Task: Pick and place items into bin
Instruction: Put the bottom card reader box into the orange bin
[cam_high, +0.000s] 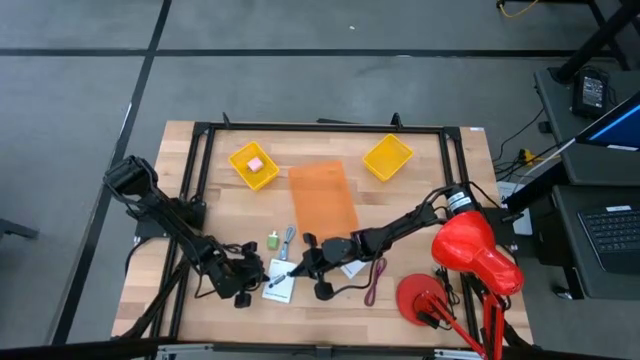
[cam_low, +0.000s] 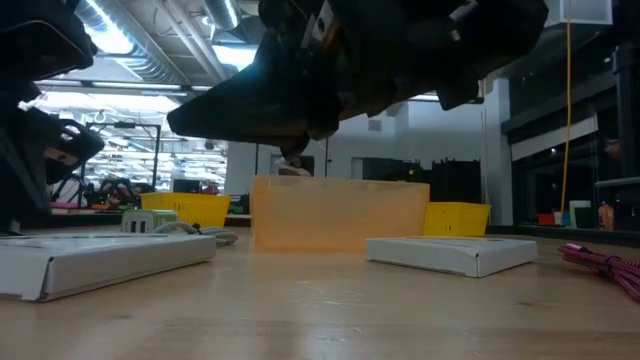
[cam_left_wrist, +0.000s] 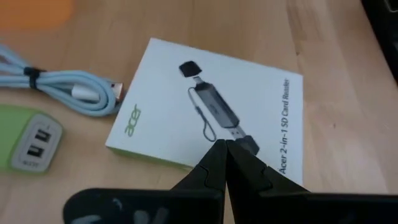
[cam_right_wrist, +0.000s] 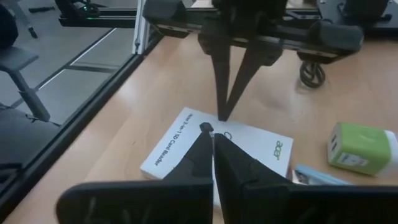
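Both grippers are at the same white card reader box, near the front edge of the table. The left gripper has its fingers pressed together, tips just over the box, holding nothing. The right gripper is also closed and empty, tips over the opposite end of the box.

For this step you need to open one gripper first, approx. wider than the short side of the box. Keep only one arm on it; the two tips are very near each other, so move the other arm back to avoid contact. The box lies flat, so I think you must go low and take it by the edges, or push it a bit so a side comes free. Then carry it to the orange bin, near the table's middle.

Count, as far as visible:
- white boxes: 2, incl. a second box in the low view
- green charger: 1
- light blue cable: 1
- dark-red cord: 1
- yellow trays: 2, the left tray has a pink block inside, the right tray looks empty
- orange bin: 1
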